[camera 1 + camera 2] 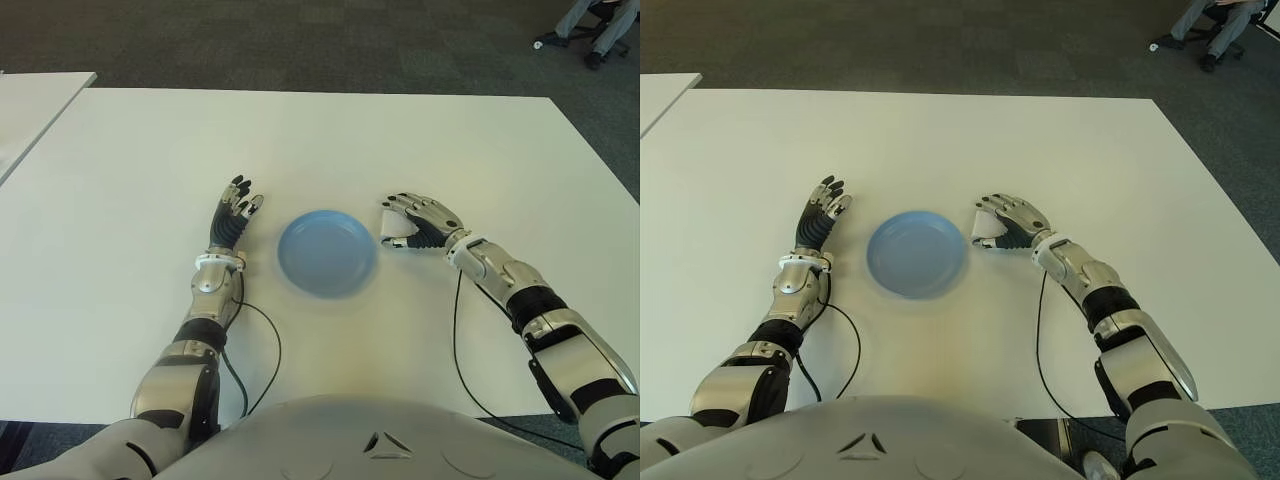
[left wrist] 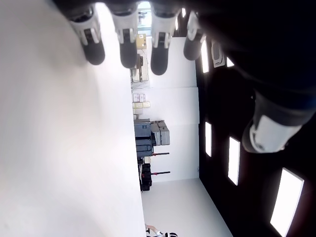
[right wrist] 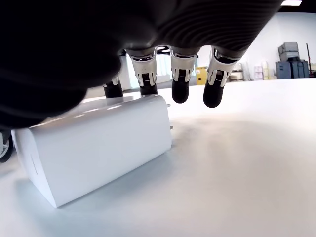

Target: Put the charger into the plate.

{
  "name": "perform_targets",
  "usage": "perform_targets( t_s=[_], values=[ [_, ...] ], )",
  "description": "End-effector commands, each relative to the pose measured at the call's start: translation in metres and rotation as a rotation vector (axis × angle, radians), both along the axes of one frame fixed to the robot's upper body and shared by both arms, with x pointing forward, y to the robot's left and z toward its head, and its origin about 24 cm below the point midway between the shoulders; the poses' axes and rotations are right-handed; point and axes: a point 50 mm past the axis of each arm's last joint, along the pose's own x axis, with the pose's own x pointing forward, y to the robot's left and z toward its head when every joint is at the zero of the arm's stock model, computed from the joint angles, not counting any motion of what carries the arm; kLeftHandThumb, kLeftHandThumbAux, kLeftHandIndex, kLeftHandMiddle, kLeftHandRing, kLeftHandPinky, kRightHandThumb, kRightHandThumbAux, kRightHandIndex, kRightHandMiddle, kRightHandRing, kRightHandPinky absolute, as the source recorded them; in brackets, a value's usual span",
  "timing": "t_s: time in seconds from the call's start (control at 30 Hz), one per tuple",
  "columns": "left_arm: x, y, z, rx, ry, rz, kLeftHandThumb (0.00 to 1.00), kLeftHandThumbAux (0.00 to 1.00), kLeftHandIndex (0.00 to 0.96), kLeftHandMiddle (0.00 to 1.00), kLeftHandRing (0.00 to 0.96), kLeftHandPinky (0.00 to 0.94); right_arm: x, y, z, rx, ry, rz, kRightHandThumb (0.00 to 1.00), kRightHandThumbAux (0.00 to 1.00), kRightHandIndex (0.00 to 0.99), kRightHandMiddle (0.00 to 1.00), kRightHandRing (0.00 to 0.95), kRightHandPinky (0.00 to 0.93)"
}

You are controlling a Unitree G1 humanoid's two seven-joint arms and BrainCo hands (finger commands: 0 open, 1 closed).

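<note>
Both hands low, one on each side of the blue plate (image 1: 327, 252).

The left hand (image 1: 233, 217) shows to the plate's left, palm facing inward, fingers straight, relaxed and empty, its forearm running back toward the torso. The right hand (image 1: 420, 221) sits just right of the plate, fingers (image 3: 180, 84) arched downward and curved without closing, the forearm angling out to the robot's right.

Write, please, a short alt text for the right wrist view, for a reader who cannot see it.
A white charger lies on the white table, seen from very close. The right hand arches over it, dark fingertips hanging above its top, not clearly gripping. Shelves and boxes stand far behind.
</note>
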Motion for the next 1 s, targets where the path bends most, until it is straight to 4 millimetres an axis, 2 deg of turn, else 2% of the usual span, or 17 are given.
perform_targets(
  t_s=[0.03, 0.63, 1.0],
  values=[
    [-0.0259, 0.0054, -0.0282, -0.005, 0.156, 0.007, 0.000, 0.521, 0.054, 0.135, 0.103, 0.061, 0.0014, 0.0000, 0.0017, 0.001, 0.002, 0.008, 0.265, 0.270, 0.000, 0.000, 0.000, 0.000],
    [-0.0271, 0.0065, -0.0274, 0.005, 0.151, 0.004, 0.000, 0.503, 0.057, 0.132, 0.093, 0.032, -0.0024, -0.0045, -0.0032, -0.008, 0.026, -0.004, 0.275, 0.268, 0.000, 0.000, 0.000, 0.000],
    [-0.0274, 0.0066, -0.0260, 0.013, 0.141, 0.000, 0.000, 0.507, 0.053, 0.138, 0.103, 0.057, -0.0045, -0.0062, -0.0064, -0.010, 0.035, -0.013, 0.267, 0.267, 0.000, 0.000, 0.000, 0.000]
  ],
)
